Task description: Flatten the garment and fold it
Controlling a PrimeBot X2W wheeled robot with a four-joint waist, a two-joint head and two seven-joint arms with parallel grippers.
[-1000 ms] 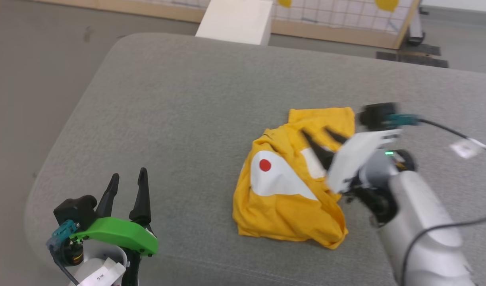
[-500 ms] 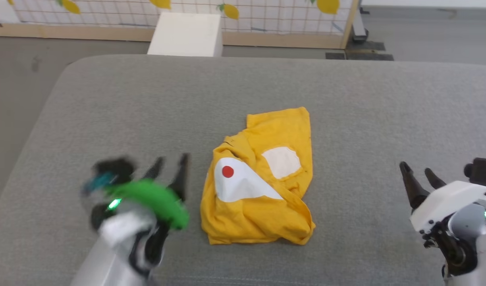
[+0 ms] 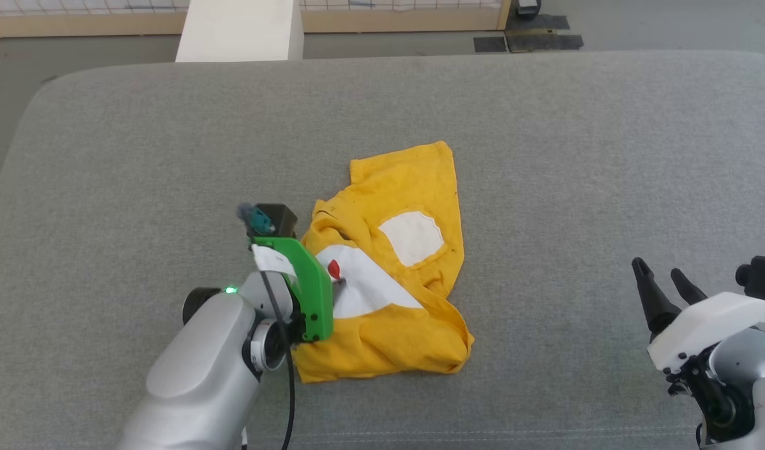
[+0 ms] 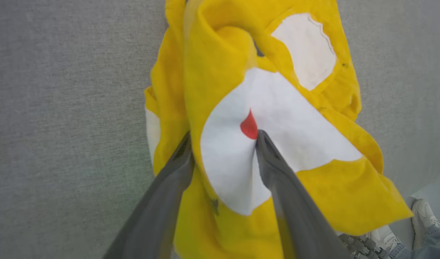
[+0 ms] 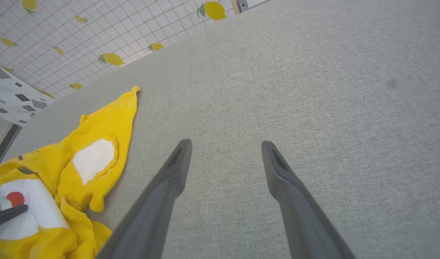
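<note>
Plainly nearer, the left gripper [image 4: 223, 137] straddles the yellow T-shirt's [image 3: 414, 178] white patch [image 4: 288, 118], parted, nothing pinched; the right gripper [image 3: 657, 269] gapes empty, well apart.

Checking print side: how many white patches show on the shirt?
3: the large red-dotted one at the left gripper; a smaller one beyond; a sliver edging the shirt. Folds may hide more.

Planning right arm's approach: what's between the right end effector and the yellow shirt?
Nothing: only bare grey cushion lies between the right end effector and the garment, as the head view and right wrist view show.
</note>
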